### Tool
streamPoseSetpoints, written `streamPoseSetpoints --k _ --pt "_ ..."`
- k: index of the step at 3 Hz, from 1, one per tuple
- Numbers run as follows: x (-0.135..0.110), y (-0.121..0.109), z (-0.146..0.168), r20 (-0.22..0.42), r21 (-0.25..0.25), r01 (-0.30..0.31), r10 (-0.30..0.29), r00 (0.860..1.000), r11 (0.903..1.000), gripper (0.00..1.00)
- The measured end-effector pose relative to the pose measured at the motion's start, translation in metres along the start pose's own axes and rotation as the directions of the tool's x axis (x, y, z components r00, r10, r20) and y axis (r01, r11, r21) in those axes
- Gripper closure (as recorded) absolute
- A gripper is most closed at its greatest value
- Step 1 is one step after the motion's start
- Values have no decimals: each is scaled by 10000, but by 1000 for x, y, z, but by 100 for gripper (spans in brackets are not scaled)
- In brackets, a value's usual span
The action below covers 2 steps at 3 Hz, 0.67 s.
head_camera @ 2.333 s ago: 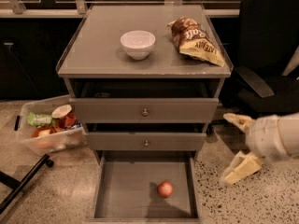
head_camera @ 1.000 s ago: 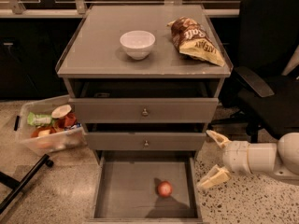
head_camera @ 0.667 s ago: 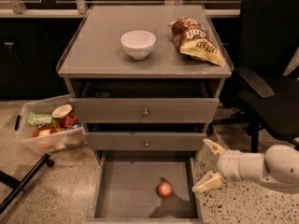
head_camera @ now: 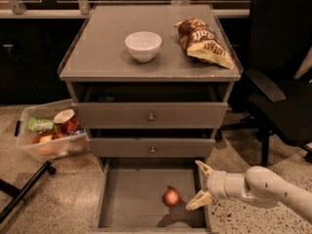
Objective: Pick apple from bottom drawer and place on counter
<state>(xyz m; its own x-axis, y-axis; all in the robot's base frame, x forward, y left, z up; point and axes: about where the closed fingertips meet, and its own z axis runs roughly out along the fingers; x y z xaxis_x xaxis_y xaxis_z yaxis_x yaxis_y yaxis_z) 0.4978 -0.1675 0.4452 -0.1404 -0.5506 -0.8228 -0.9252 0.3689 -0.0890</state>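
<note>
The apple [head_camera: 171, 197] is small, round and reddish, lying on the floor of the open bottom drawer [head_camera: 131, 199], right of its middle. My gripper [head_camera: 200, 185] reaches in from the right on a cream arm. It is open, its two pale fingers spread over the drawer's right wall. It sits just right of the apple and does not touch it. The counter [head_camera: 107, 48] is the grey cabinet top above.
A white bowl [head_camera: 143, 45] and a brown-and-yellow chip bag [head_camera: 203, 41] lie on the counter. Two drawer fronts with knobs [head_camera: 151, 116] sit above the open drawer. A clear bin of items [head_camera: 50, 135] stands on the floor at left, a black chair [head_camera: 280, 87] at right.
My gripper has moved left and down, from out beside the cabinet to the right wall of the bottom drawer, close to the apple. The apple has not moved.
</note>
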Motion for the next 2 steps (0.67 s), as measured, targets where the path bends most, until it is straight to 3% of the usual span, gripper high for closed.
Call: streamPoseSetpoints --k 2 --pt "83 14 108 -420 -229 372 -381 9984 9990 0"
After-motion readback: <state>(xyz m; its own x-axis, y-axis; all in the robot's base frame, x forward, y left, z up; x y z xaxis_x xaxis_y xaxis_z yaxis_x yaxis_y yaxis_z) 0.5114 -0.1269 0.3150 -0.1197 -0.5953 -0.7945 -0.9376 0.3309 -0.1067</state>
